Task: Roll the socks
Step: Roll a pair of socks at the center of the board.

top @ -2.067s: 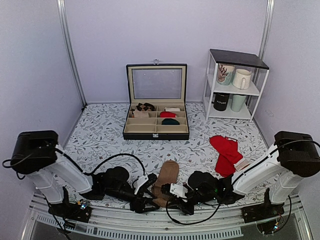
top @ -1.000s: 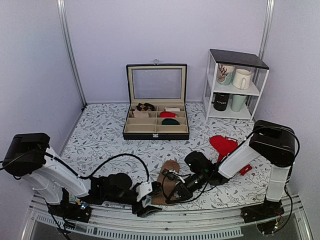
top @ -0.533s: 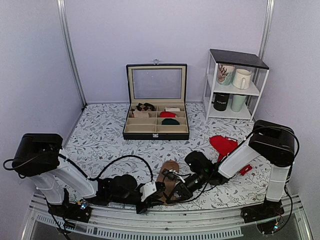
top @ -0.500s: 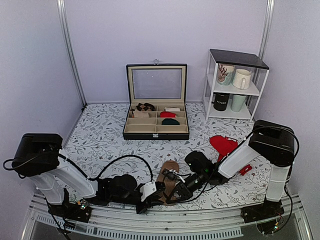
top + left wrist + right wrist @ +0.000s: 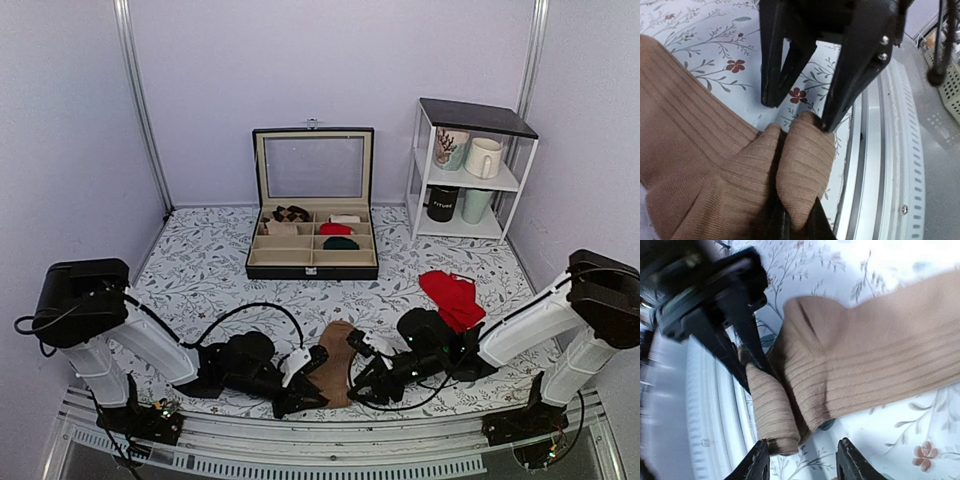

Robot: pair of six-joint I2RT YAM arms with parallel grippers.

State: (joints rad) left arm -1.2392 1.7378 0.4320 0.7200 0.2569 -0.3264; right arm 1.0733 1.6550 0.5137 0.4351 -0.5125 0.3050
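Note:
The tan ribbed socks (image 5: 337, 348) lie long and flat at the table's near edge, their near end folded over into a short roll (image 5: 772, 415). My left gripper (image 5: 308, 368) is shut on that rolled end, with a tan fold (image 5: 802, 170) pinched between its fingers (image 5: 817, 227). My right gripper (image 5: 366, 378) stands open just right of the roll, touching nothing. In the right wrist view the gap between its fingertips (image 5: 802, 462) lies below the roll. In the left wrist view the right gripper (image 5: 799, 115) points down at the roll's tip.
A black compartment box (image 5: 312, 270) with its lid up holds small rolls at the back centre. Red socks (image 5: 455, 300) lie to the right. A white shelf (image 5: 478, 118) with mugs stands at the back right. A metal rail (image 5: 300, 455) runs just past the socks' near end.
My left gripper has shut on the socks' near end. My right gripper has opened, let go of the socks and drawn back to the right.

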